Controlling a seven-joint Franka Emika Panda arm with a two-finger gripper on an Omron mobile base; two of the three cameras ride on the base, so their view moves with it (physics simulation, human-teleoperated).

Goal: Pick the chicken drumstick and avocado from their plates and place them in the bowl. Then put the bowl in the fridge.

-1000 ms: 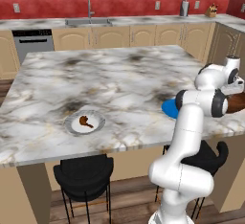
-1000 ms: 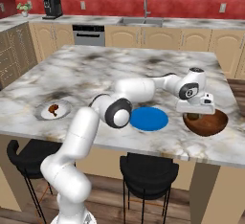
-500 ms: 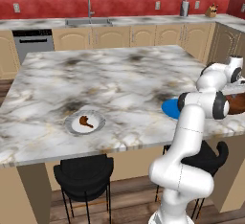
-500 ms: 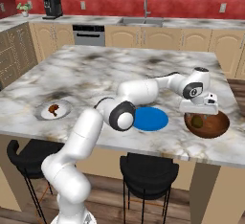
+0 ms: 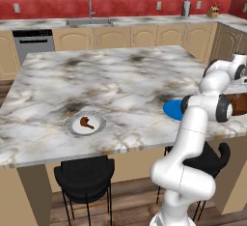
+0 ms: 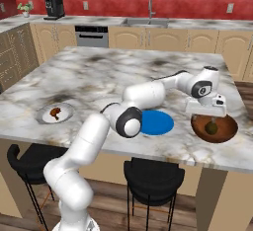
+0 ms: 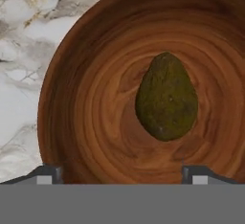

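The arm [image 6: 99, 136] is glossy white, built of rounded tubular links with dark joint caps; its hand [image 6: 206, 107] is a white block.

No legible text or labels anywhere

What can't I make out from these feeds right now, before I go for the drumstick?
- Bowl in the left base view: mostly hidden behind the arm and cut by the right edge.
- Blue plate, same view: partly behind the arm.
- Chicken drumstick in the right base view: too small to tell which way its bone end points.
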